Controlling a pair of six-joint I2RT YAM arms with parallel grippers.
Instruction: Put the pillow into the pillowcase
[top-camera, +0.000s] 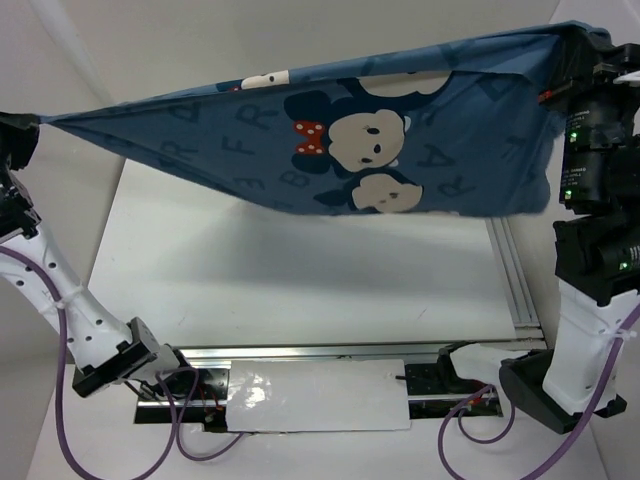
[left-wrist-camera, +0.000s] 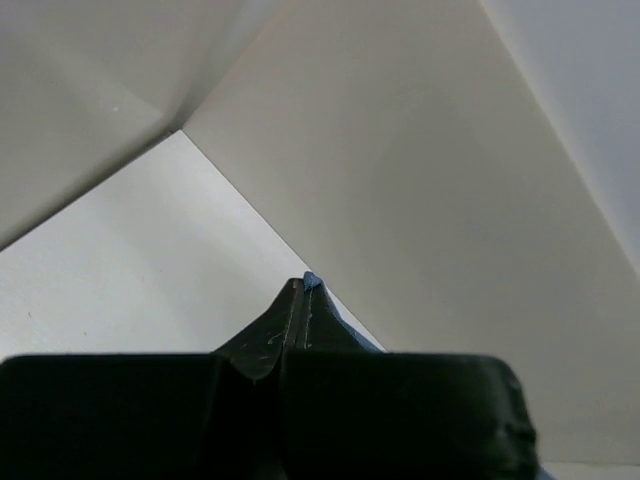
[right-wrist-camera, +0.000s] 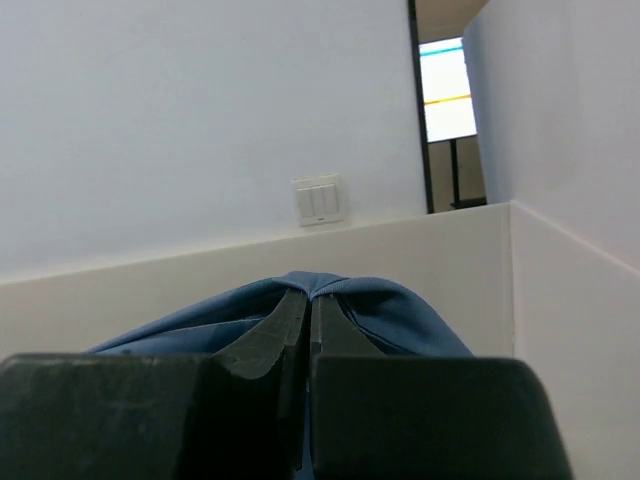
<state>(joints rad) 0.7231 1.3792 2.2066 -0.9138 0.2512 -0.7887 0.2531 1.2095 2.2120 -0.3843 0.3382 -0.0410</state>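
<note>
White link shells alternate with black joint housings on the left arm (top-camera: 55, 280) and right arm (top-camera: 585, 340). Purple cables (top-camera: 66, 400) trail from both by the table's (top-camera: 300, 290) near edge. Green lights (top-camera: 573, 130) dot the right arm's upper joints. The gripper fingers (left-wrist-camera: 265, 345) are matte black, scuffed at the tips

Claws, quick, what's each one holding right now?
Left claw: closed on a pillowcase corner.
Right claw: closed on the pillowcase's other end.
</note>
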